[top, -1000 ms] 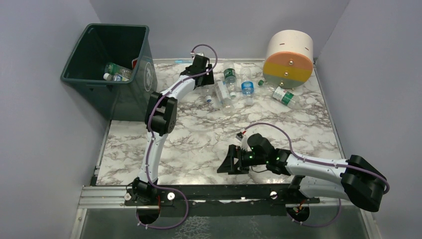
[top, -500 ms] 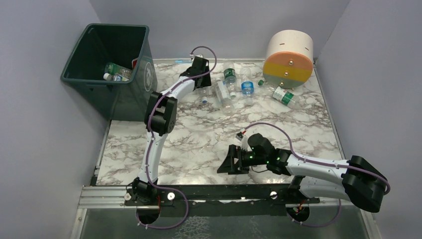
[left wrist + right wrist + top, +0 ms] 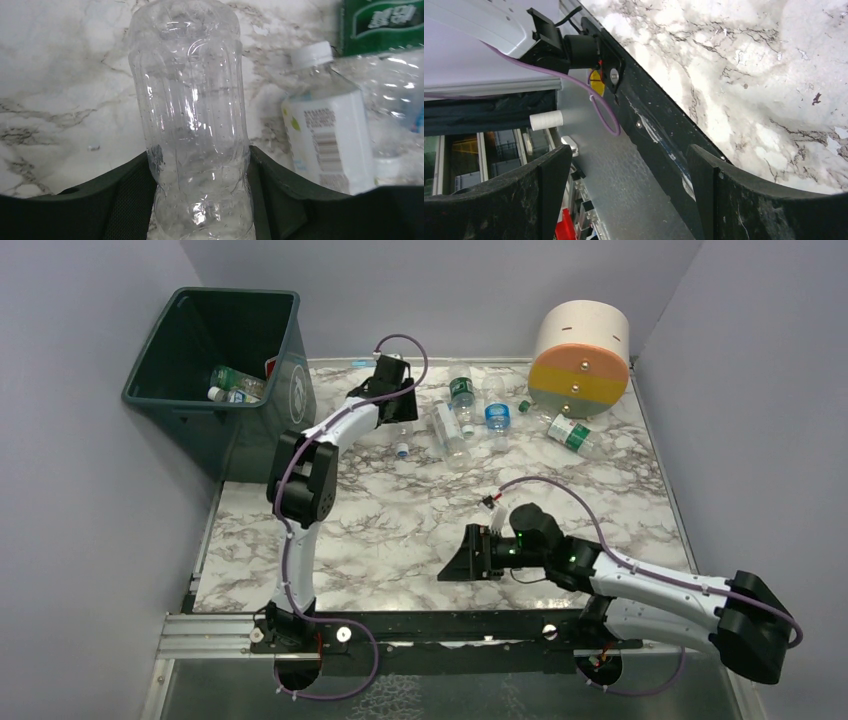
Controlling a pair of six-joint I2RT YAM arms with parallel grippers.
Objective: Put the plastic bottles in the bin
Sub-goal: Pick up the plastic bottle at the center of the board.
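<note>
My left gripper (image 3: 397,415) is shut on a clear, label-free plastic bottle (image 3: 192,115) at the back of the marble table; its blue cap (image 3: 401,450) points toward me. The jaws press the bottle's sides in the left wrist view. Several more bottles (image 3: 449,428) lie just to its right; one with a white label (image 3: 330,140) shows in the left wrist view. The dark green bin (image 3: 160,400) stands at the back left with a few bottles (image 3: 235,383) inside. My right gripper (image 3: 460,565) is open and empty near the front edge, also seen in its wrist view (image 3: 629,200).
A big cream, orange and yellow cylinder (image 3: 581,358) lies at the back right. A green-label bottle (image 3: 573,435) lies in front of it. A green label (image 3: 385,22) shows at the top right of the left wrist view. The black front rail (image 3: 649,125) runs under my right gripper.
My left gripper has moved left toward the bin with the clear bottle in it, and its elbow swung left. My right arm shifted slightly to the right.
</note>
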